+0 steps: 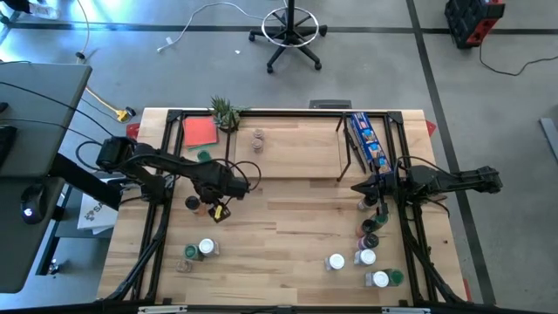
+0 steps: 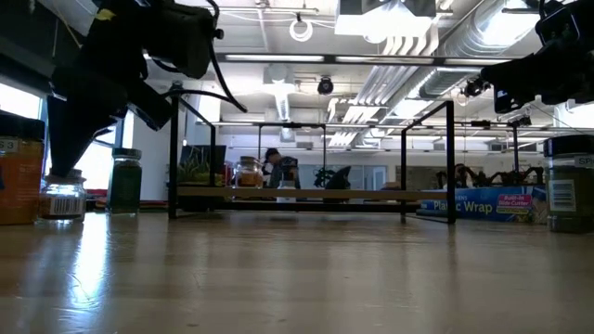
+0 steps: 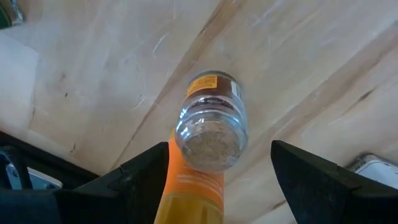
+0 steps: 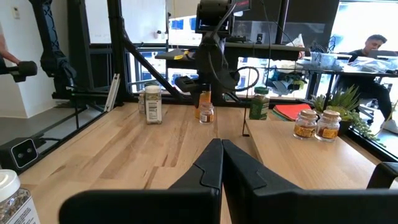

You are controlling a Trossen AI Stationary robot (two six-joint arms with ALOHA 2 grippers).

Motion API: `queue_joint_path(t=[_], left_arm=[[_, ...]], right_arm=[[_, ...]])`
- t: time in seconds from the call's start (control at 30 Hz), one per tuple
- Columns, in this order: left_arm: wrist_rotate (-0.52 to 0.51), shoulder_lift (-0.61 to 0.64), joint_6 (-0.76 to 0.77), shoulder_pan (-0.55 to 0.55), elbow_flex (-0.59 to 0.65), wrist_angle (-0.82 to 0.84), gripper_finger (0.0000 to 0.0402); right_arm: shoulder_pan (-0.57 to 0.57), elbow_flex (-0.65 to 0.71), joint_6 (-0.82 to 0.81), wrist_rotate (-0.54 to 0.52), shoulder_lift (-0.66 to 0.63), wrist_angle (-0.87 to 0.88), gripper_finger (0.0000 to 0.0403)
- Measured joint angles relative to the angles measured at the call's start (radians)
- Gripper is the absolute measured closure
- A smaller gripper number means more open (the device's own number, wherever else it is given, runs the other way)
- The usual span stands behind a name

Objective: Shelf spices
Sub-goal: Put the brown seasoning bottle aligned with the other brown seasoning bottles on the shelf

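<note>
The bench (image 1: pixel 288 253) has a light-wood plank surface and stands on a grey floor (image 1: pixel 384 70) marked with dark lines. A black swivel stool (image 1: pixel 290 30) stands on the floor beyond the bench. A white cable (image 1: pixel 196 22) lies near it. A red-and-black case (image 1: pixel 473 19) sits at the far right. A grey desk (image 1: pixel 35 113) adjoins the left side. The ceiling carries exposed ducts (image 2: pixel 408 74) and bright light panels (image 2: pixel 376 17). A window (image 2: pixel 14 102) admits daylight at the left. A person (image 4: pixel 372 45) is seated beyond the plants.
</note>
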State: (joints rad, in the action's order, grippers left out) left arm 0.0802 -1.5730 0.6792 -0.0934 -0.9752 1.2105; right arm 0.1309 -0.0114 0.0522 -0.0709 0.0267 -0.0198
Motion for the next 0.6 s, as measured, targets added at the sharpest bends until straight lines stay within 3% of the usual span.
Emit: queue_joint_path(t=[0.43, 0.6], left_arm=[[-0.015, -0.104, -0.03, -0.054, 0.0, -0.027, 0.0126], [-0.015, -0.101, -0.009, -0.059, 0.0, -0.044, 0.0163]], right_arm=[[0.0, 0.0, 0.0, 0.0, 0.0, 0.0, 0.0402], [0.0, 0.0, 0.0, 0.0, 0.0, 0.0, 0.0402]])
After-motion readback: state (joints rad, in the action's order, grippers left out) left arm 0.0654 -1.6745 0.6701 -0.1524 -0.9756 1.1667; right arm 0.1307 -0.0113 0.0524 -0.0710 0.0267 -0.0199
